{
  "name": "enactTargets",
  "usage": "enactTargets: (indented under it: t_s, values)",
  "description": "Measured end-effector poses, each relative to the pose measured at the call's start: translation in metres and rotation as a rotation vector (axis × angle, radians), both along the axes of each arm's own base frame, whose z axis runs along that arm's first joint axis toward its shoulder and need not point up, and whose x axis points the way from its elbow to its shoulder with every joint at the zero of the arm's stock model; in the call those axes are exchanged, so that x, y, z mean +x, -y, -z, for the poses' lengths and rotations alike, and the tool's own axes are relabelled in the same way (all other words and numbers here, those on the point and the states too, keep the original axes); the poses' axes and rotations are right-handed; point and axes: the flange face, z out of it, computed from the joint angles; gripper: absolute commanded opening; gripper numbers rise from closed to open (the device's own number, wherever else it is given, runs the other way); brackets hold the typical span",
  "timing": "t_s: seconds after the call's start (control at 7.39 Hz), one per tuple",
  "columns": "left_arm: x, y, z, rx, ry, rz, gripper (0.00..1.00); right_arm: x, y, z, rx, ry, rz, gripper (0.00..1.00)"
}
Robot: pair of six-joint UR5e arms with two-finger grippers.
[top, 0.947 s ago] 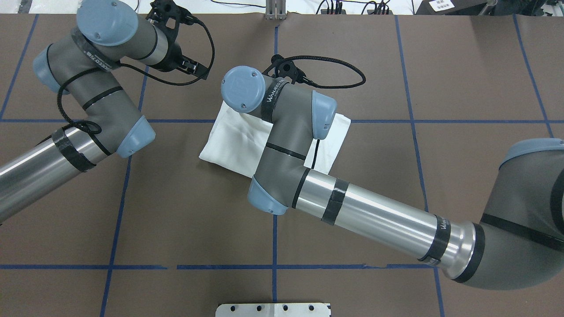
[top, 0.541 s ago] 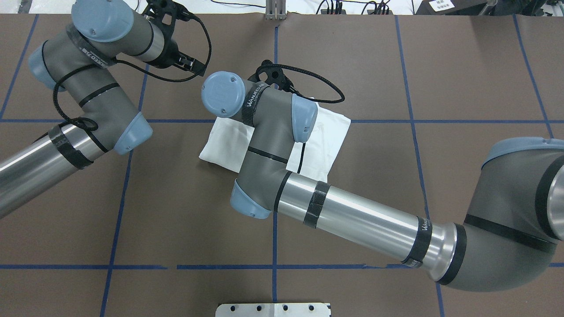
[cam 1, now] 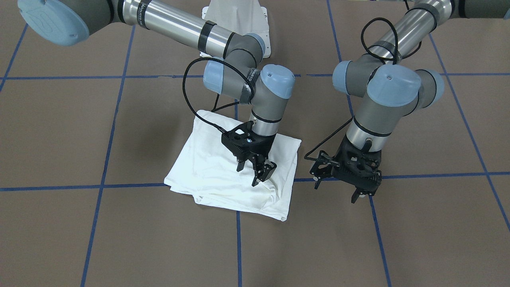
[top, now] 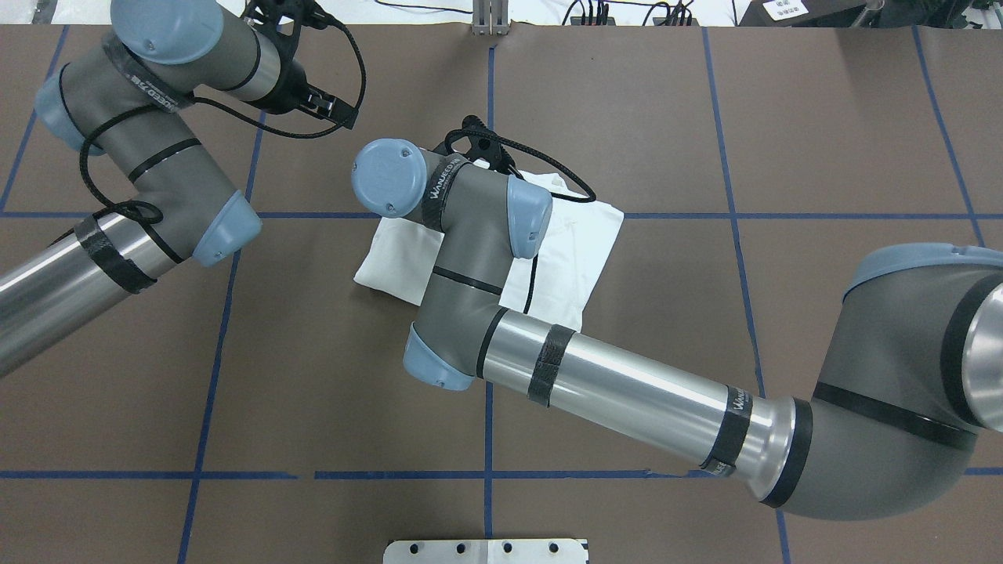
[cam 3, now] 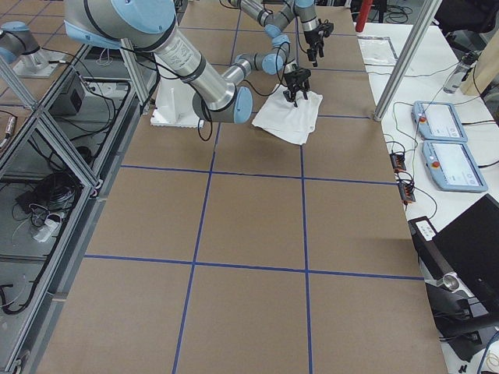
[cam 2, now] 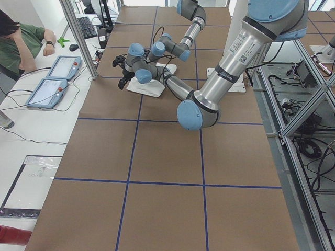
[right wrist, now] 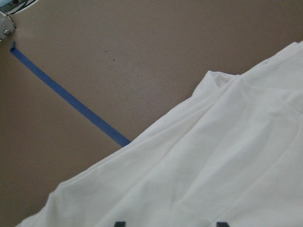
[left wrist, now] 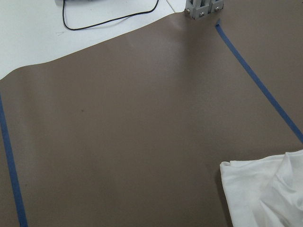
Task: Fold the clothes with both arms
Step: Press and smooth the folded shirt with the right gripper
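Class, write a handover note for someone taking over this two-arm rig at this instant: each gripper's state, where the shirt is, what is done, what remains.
Right gripper: open and empty, low over the shirt. Whether it touches the cloth cannot be told.
Left gripper: open and empty, over bare table beside the shirt.
Shirt: folded into a compact layered packet near the table's middle, lying across a blue tape line.
Done: the main folds appear made.
Left: the cloth by the right gripper looks rumpled, so it probably needs smoothing or a last fold.
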Motion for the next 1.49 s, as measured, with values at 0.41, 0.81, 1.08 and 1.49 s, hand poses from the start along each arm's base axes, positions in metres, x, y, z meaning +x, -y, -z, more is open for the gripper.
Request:
enactTargets:
  t_s: [0.41,0.81,1.08,1.49]
  values:
    - [-0.03,0.011,-0.013,0.024,0.016,-0.039,1.0,-0.008,0.002,-0.008,0.011,0.029,-0.039,0.0]
    - [-0.033,0.012,-0.013,0.026,0.016,-0.044,1.0,-0.007,0.006,-0.01,0.044,-0.001,0.012,0.0]
    - [-0.033,0.013,-0.012,0.026,0.015,-0.043,1.0,0.012,0.031,-0.015,0.071,-0.042,0.033,0.0]
    - [-0.033,0.012,-0.013,0.025,0.015,-0.043,1.0,0.041,0.072,-0.035,0.082,-0.111,0.04,0.7]
